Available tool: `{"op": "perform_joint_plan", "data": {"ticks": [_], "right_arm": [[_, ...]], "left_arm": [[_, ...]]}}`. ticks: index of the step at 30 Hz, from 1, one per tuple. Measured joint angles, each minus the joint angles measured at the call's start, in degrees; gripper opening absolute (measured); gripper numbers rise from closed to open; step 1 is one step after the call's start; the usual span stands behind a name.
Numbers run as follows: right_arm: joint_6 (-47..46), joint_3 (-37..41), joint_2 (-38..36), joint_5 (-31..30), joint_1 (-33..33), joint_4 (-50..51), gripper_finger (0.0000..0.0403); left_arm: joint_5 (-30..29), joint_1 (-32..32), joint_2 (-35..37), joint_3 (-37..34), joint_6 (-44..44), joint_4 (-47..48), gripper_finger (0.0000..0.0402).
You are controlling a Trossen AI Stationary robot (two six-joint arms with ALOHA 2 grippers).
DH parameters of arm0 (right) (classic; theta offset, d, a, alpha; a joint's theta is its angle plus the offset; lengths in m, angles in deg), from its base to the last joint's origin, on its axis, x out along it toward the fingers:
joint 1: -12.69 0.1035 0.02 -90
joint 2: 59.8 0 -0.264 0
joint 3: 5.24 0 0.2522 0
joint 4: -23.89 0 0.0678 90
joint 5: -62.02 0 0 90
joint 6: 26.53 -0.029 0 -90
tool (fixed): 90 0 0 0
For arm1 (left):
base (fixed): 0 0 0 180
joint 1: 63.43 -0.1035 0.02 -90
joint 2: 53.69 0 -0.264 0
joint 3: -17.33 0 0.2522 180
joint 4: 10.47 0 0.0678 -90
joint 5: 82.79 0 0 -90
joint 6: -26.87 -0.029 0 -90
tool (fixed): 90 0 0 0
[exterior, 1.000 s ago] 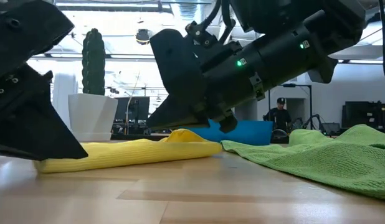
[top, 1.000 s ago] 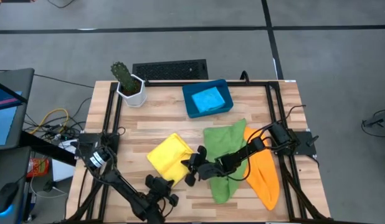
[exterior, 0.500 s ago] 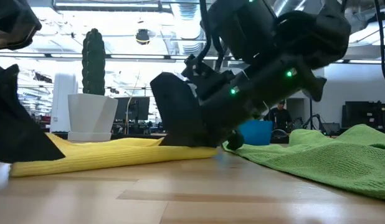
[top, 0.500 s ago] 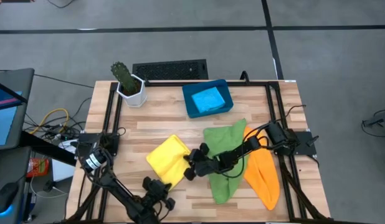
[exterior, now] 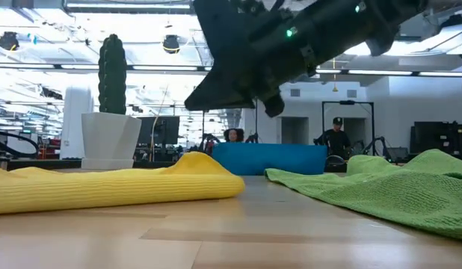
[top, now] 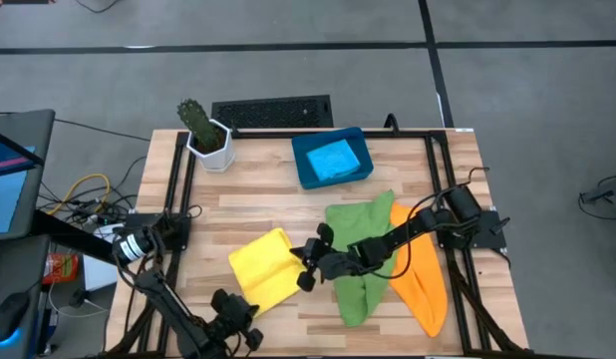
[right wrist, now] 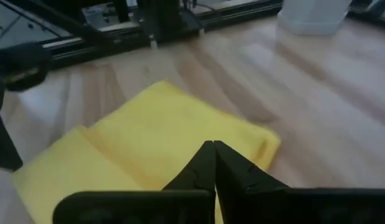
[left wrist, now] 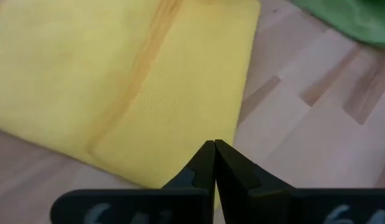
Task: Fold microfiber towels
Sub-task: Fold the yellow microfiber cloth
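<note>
The yellow towel (top: pixel 260 271) lies folded flat on the wooden table, left of centre; it also shows in the low view (exterior: pixel 119 187) and in both wrist views (left wrist: pixel 149 81) (right wrist: pixel 161 149). My left gripper (top: pixel 246 317) hovers shut over the yellow towel's near edge. My right gripper (top: pixel 302 263) is shut too, raised above the towel's right edge (exterior: pixel 192 102). A crumpled green towel (top: pixel 363 254) lies right of it, beside an orange towel (top: pixel 420 284). The light blue towel (top: pixel 334 158) rests in the dark-blue tray (top: pixel 360 135).
A cactus in a white pot (top: pixel 203 132) stands at the far left corner. Black frame rails (top: pixel 178 189) run along the table's left and right sides. Bare wood lies between the tray and the towels. People (exterior: pixel 336 138) show in the room beyond.
Both grippers have risen off the yellow towel, still shut. The left one has gone toward the table's near left, out of the low view. The right one has lifted clear above the towel's right end. The towel has slid a little toward the near edge and lies flat.
</note>
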Motion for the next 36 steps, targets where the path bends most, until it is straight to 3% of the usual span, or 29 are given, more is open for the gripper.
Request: {"op": "perform_joint_plan", "data": {"ticks": [8, 12, 17, 22, 27, 31, 36], "right_arm": [[-4.3, 0.5, 8.0, 5.7, 0.5, -11.6, 0.0017], [-10.0, 0.4, 12.4, 6.0, 0.5, -11.6, 0.0022], [-13.1, 0.2, 13.4, 5.3, 0.4, -12.1, 0.0017], [-8.9, 0.7, 8.4, 7.5, 0.4, -9.3, 0.0022], [-3.8, 0.4, -1.0, 7.3, -0.5, -6.5, 0.0026], [-7.2, 0.5, -6.7, 8.5, -3.2, 1.3, 0.0037], [-8.7, 0.2, -9.2, 16.9, -8.2, 5.0, 0.0094]], "left_arm": [[-3.9, 2.2, 0.1, -0.5, 4.0, 2.7, 0.0000], [-7.9, 1.5, 0.0, -3.0, 5.7, 2.3, 0.0000], [-4.7, -0.5, 0.0, -10.0, 8.0, -2.5, 0.0000], [-1.1, 0.9, 0.5, -13.4, 17.7, -1.7, 0.0000], [-0.1, 2.9, 2.7, -11.6, 17.6, 0.0, 0.0000], [-4.8, 3.2, 10.5, -10.4, 19.0, 5.4, 0.0000], [-7.2, 2.5, 20.8, -10.3, 17.9, 16.9, 0.0012]]}}
